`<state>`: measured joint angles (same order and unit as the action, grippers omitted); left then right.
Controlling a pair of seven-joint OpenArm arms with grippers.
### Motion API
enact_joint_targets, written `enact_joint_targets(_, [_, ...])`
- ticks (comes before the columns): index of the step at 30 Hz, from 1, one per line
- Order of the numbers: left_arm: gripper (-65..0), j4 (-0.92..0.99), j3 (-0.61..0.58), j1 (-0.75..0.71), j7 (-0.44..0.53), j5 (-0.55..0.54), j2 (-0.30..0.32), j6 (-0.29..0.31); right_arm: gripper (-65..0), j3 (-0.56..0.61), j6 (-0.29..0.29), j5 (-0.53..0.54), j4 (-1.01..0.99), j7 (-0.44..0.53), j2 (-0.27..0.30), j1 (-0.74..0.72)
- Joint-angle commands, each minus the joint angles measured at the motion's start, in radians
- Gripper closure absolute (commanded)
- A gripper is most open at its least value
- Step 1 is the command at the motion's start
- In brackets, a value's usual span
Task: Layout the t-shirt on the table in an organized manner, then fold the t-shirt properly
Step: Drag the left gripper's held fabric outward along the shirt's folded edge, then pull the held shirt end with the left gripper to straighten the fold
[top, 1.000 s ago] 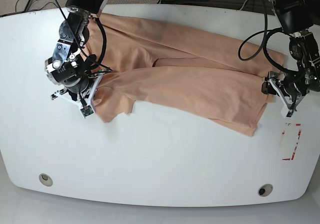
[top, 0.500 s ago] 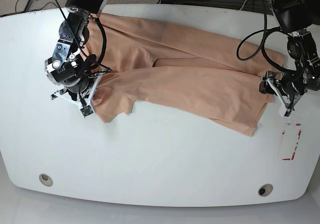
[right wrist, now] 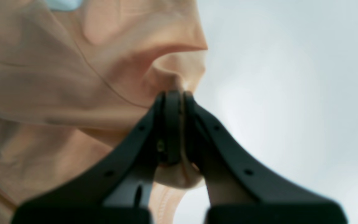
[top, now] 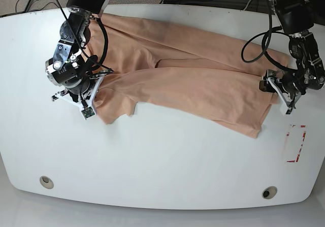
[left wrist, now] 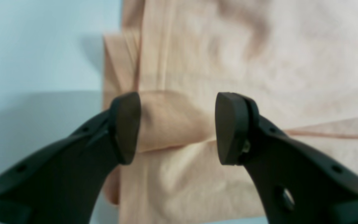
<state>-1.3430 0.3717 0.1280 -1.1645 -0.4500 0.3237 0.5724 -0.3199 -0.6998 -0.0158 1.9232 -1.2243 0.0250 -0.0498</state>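
Leftward along the glossy white counter point(top: 162, 156) has crept the gaping left end effector point(left wrist: 177, 127), straddling the peach fabric t-shirt point(top: 188, 79); right end effector point(right wrist: 173, 102) stays clamped on cloth; it should close squarely on the hem.

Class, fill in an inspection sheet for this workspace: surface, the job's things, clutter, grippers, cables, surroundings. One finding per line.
Surface: white table, glossy, two grey grommets, red tape mark near its right edge.
Job's things: t-shirt spread crosswise, doubled over lengthwise, creased.
Clutter: nothing seen.
Grippers: right gripper shut on a bunched shirt corner; left gripper open, jaws either side of a fabric fold at the shirt's edge.
Cables: black cables loop along both arms above the shirt.
Surroundings: more cables on the floor behind the table.
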Motion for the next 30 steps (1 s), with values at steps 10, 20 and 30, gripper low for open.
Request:
enact_joint_targets(10, [-36.3, 0.153, 0.002, 0.124, 0.114, -0.013, 0.028, -0.002, -0.5, -0.003, 0.002, 0.006, 0.017, 0.016, 0.003, -0.015])
enact_joint_targets(20, [-36.1, 0.314, -0.081, 0.281, 0.231, 0.049, -0.002, -0.002, -0.5, -0.003, 0.002, 0.006, 0.02, 0.015, 0.003, -0.003])
enact_joint_targets(30, [-36.1, 0.423, -0.087, 0.396, 0.263, 0.129, -0.033, -0.002, -0.5, -0.003, 0.002, 0.006, 0.019, 0.015, 0.003, 0.0])
